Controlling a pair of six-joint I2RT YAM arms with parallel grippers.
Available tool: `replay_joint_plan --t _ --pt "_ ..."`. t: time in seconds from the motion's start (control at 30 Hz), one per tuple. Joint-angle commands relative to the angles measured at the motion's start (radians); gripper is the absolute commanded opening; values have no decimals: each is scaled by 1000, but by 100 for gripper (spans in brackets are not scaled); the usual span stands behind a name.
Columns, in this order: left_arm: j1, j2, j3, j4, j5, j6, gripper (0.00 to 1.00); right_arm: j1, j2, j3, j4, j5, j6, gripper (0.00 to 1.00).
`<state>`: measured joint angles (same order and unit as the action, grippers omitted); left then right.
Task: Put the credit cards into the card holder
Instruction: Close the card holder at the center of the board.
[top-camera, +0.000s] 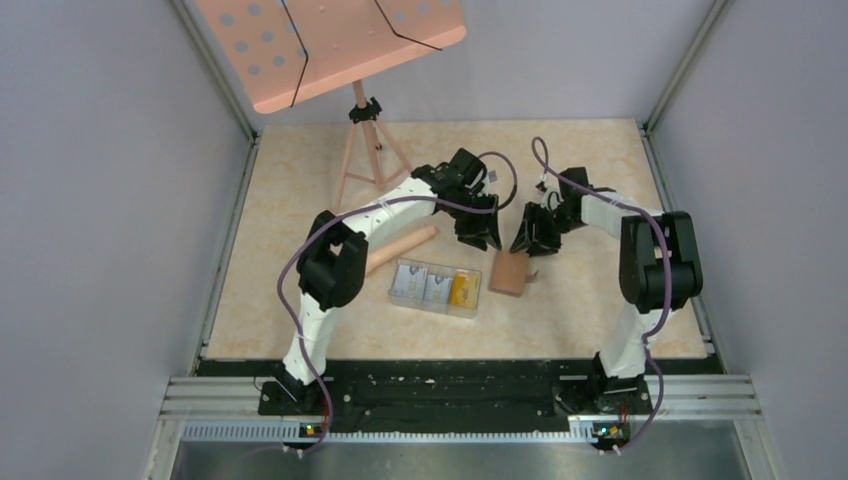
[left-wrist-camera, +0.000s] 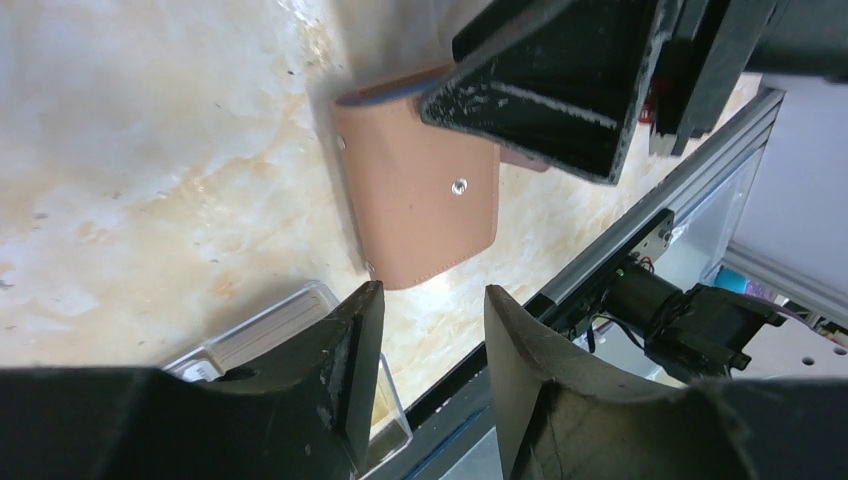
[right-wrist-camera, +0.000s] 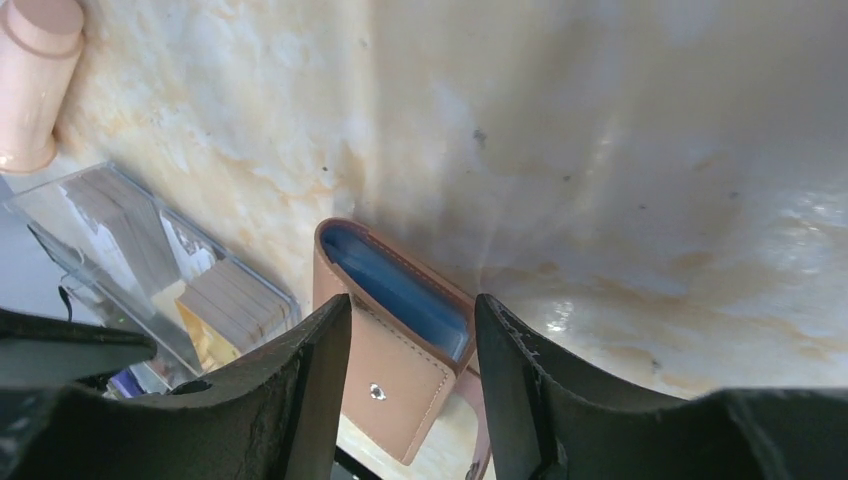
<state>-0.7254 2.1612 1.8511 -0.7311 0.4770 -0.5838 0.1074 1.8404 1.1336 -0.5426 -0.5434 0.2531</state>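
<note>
The brown card holder (top-camera: 508, 273) lies on the table, its flap open and a blue lining showing (right-wrist-camera: 400, 285); it also shows in the left wrist view (left-wrist-camera: 420, 200). The credit cards (top-camera: 436, 287) stand in stacks in a clear plastic tray (top-camera: 470, 308), pale ones at the left and yellow-orange ones at the right; they show in the right wrist view (right-wrist-camera: 235, 305). My left gripper (top-camera: 482, 238) is open and empty just above-left of the holder. My right gripper (top-camera: 528, 243) is open and empty just above-right of it, its fingers (right-wrist-camera: 320, 390) either side of the holder in view.
A pink cylinder (top-camera: 400, 248) lies left of the tray. A pink music stand (top-camera: 365, 140) on a tripod stands at the back left. Metal frame rails border the table at the left, right and front.
</note>
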Motion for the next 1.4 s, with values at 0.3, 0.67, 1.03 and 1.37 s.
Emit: replay_joint_plan --t 0.3,0.67,1.03,1.37 --pt "6 85 64 35 98 -24 37 19 -169 -42 8 108 43 51" --pt "-44 128 89 82 163 -62 24 20 -218 -88 61 -17 67 33" --pt "-49 180 76 79 142 -75 26 -26 -303 -168 -12 143 103 0" --pt "-50 271 148 -21 90 -67 12 -28 -333 -249 -86 243 117 0"
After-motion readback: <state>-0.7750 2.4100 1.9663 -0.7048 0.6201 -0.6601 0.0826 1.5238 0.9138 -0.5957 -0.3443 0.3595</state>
